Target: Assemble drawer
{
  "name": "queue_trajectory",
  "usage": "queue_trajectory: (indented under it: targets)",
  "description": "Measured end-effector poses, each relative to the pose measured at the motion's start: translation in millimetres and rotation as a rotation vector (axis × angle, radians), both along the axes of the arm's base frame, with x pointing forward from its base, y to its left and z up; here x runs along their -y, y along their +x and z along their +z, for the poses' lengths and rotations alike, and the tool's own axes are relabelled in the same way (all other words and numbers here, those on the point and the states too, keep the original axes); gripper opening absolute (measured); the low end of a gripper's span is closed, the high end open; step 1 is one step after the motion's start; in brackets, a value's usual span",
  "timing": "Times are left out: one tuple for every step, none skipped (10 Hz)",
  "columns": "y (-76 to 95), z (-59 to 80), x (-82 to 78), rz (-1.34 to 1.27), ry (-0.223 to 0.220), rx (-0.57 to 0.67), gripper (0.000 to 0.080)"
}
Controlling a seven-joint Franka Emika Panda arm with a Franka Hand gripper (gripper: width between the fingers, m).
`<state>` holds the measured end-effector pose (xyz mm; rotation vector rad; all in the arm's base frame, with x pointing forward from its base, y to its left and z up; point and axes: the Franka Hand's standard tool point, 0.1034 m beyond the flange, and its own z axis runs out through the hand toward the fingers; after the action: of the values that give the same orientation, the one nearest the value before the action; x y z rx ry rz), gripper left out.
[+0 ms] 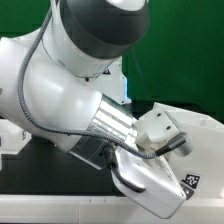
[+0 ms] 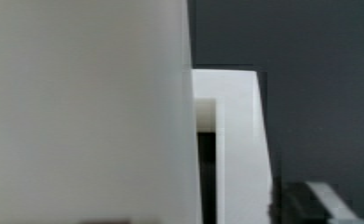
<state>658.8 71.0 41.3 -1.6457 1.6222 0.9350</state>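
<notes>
In the exterior view the arm fills most of the picture. My gripper points down at the exterior view's lower right, tilted, onto a white drawer tray with a black-and-white tag. The tray sits tilted under the hand and is being let go. In the wrist view a blurred white surface very close to the camera fills half the picture. Beside it is a narrower white wall, with a dark gap between them. One dark fingertip shows at the edge. The tall casing is not clearly in view.
A green backdrop stands behind the dark table. The arm's cable loops beside the hand. A white thing sits at the exterior view's left edge.
</notes>
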Motion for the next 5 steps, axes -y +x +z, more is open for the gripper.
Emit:
queue_trajectory:
  targets:
    - [0.1, 0.0, 0.5, -0.001, 0.000, 0.000, 0.0543]
    - [0.1, 0.0, 0.8, -0.001, 0.000, 0.000, 0.0616]
    - [0.1, 0.0, 1.3, -0.002, 0.000, 0.000, 0.0616]
    - [1.1, -0.3, 1.7, -0.003, -0.006, 0.003, 0.0643]
    - [3.9, -0.6, 2.8, -0.005, -0.026, 0.015, 0.0648]
